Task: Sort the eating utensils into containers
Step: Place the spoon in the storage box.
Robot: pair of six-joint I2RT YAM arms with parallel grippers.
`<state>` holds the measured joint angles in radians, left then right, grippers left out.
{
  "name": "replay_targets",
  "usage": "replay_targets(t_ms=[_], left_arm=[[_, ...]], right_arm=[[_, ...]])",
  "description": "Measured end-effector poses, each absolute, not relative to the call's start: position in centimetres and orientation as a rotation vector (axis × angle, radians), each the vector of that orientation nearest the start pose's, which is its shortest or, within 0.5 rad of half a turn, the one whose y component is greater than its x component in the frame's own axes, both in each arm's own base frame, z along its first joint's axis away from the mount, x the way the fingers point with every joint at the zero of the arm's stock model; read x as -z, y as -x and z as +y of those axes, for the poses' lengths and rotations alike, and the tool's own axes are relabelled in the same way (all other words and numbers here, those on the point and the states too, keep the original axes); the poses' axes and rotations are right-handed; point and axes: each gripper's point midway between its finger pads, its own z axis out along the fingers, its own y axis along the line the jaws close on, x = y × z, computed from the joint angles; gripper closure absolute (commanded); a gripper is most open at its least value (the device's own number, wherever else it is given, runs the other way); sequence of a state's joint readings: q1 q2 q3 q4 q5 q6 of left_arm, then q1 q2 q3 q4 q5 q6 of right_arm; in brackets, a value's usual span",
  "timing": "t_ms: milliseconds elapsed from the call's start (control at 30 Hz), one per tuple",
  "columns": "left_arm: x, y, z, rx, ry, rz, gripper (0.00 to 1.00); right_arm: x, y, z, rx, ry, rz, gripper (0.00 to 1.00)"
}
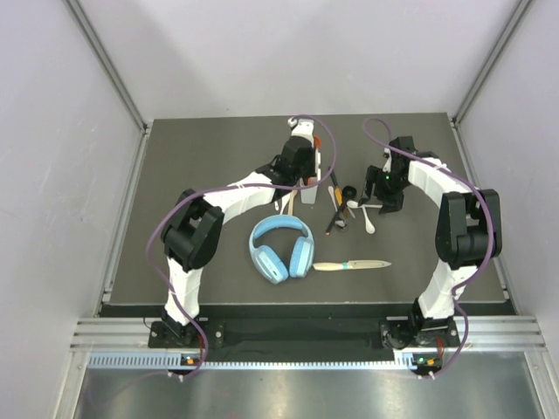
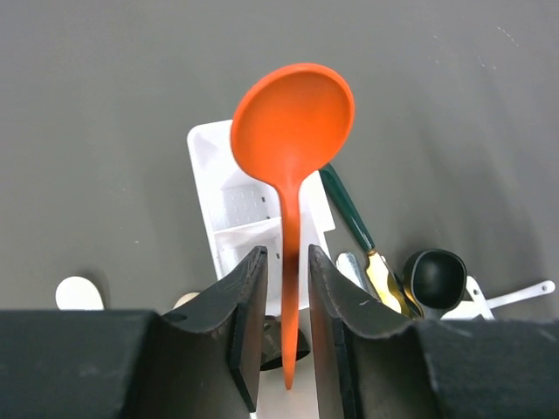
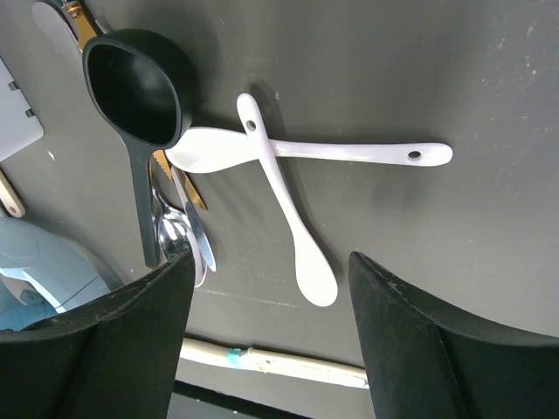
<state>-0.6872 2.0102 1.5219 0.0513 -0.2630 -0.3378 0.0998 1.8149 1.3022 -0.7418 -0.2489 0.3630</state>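
Surroundings: light-blue over-ear headphones (image 1: 281, 247) lie on the dark grey table mat (image 1: 210, 157), on the near side of the caddy.
Loose pile: just right of the caddy, a green-handled knife with gold blade (image 2: 349, 218), a black plastic scoop spoon (image 3: 140, 83) and a silver metal spoon (image 3: 179, 240) overlap.
White pair: two white plastic spoons (image 3: 301, 253) lie crossed, touching the scoop's side.
Outlier: a cream knife with teal band (image 1: 351, 264) lies apart, beside the headphones.
In the way: black fingers (image 2: 244, 332) hide the caddy's near end.
Container: white rectangular plastic caddy (image 2: 203, 161), divided into compartments.
Task item: orange-red long-handled spoon (image 2: 293, 118), glossy, with a round bowl and a slim tapering stem.
Position: over the caddy, bowl above its far compartment; contact cannot be told.
Left gripper (image 2: 288, 253): fingers narrowly parted around the stem, slim gaps either side; whether it is clamped cannot be told.
Right gripper (image 3: 271, 262): spread wide, empty, over the white pair.
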Motion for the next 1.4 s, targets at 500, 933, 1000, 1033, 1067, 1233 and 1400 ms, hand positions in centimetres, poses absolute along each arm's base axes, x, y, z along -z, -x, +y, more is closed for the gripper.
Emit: replay_targets(t_ms=[500,933,1000,1033,1067,1233,1400], left_arm=[[-14.8,-46.9,-35.5,0.452,-0.2,2.013,1.0],[-15.1,-47.2,-36.0,0.485,-0.192,1.958,1.0],[-14.7,-46.9,-35.7,0.478,-0.197,1.959,1.0],[-14.6,-46.8,-35.5,0.473,-0.196,1.957,1.0],[-14.5,-46.7,-35.3,0.47,-0.194,1.955,1.0],[-14.4,-45.8,-33.8,0.44,-0.157,1.913,1.0],[-15.1,-45.4,-33.9,0.442,-0.136,1.865,1.0]], right_arm=[[-6.1,-35.7,9.4,-0.452,-0.318,2.839,0.29],[-6.2,-36.1,9.3,-0.449,-0.313,2.822,0.29],[-6.2,-36.2,9.3,-0.449,-0.312,2.818,0.29],[-6.3,-36.3,9.3,-0.449,-0.312,2.814,0.29],[-6.4,-36.3,9.3,-0.449,-0.31,2.808,0.29],[-7.3,-36.6,9.3,-0.455,-0.296,2.758,0.29],[-7.6,-36.1,9.3,-0.458,-0.291,2.74,0.29]])
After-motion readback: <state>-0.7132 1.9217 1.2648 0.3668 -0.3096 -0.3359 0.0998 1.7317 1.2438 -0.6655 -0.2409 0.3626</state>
